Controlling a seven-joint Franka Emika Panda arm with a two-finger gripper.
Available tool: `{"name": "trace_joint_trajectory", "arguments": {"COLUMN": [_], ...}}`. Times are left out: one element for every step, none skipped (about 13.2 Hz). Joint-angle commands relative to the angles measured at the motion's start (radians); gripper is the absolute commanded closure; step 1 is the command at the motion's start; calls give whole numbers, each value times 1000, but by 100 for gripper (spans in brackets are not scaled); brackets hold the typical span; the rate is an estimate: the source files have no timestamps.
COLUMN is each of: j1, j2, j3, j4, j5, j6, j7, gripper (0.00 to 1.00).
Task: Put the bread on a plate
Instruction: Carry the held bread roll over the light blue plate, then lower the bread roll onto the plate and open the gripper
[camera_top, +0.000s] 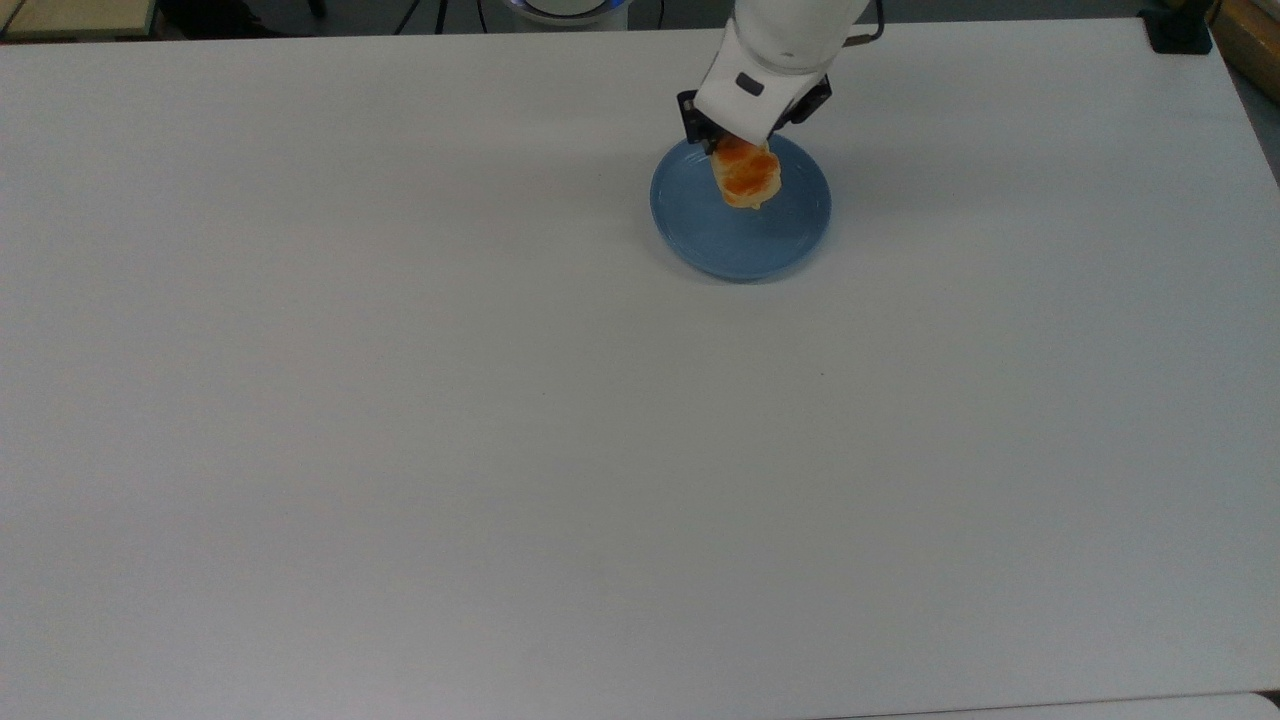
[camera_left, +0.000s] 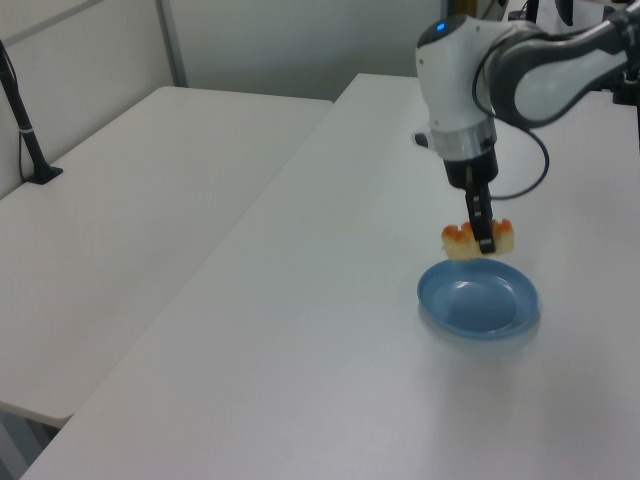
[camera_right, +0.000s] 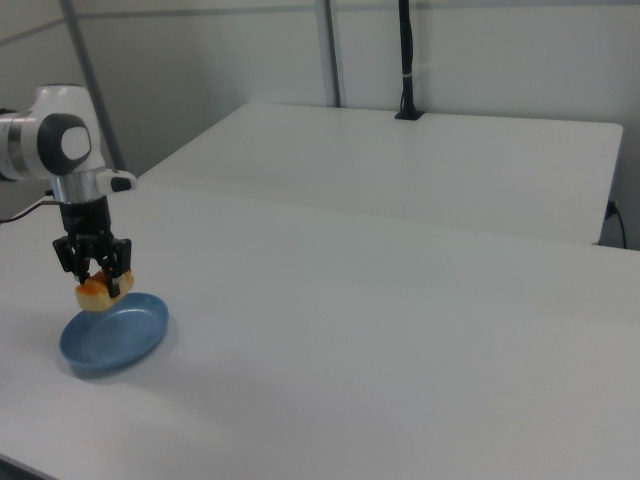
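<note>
A robot gripper (camera_top: 738, 150) clamps a glazed bread bar (camera_top: 747, 174). It hangs just above a blue plate (camera_top: 700, 230), toward its 12 o'clock rim in the top view.

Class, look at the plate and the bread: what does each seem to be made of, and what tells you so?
The plate: probably plastic or glazed ceramic; uniform blue with a smooth, faintly shiny surface. The bread, held in the gripper: baked pastry or a replica; pale yellow body, glossy orange-brown top.

White rounded arm (camera_left: 470, 90), grey joint covers, blue light, black cable, black end effector (camera_left: 484, 238)
</note>
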Motion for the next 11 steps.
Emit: {"name": "trace_joint_trajectory", "arguments": {"j1": [44, 44, 43, 32, 23, 3, -44, -101, -156, -213, -247], "j2": [22, 19, 13, 4, 1, -8, -29, -39, -39, -37, -21], "j3": [-12, -12, -12, -12, -12, -13, -18, -22, -27, -41, -70], "j4": [-29, -27, -19, -13, 3, 22, 49, 95, 138, 177, 227], "j5": [2, -1, -2, -2, -2, -4, -4, -5, -8, -22, -28], "j6": [67, 65, 59, 56, 55, 55, 55, 55, 49, 47, 56], "j7": [108, 138, 147, 142, 142, 144, 138, 130, 113, 66, 5], "gripper": [2, 0, 0, 0, 0, 0, 0, 0, 0, 0, 0]}}
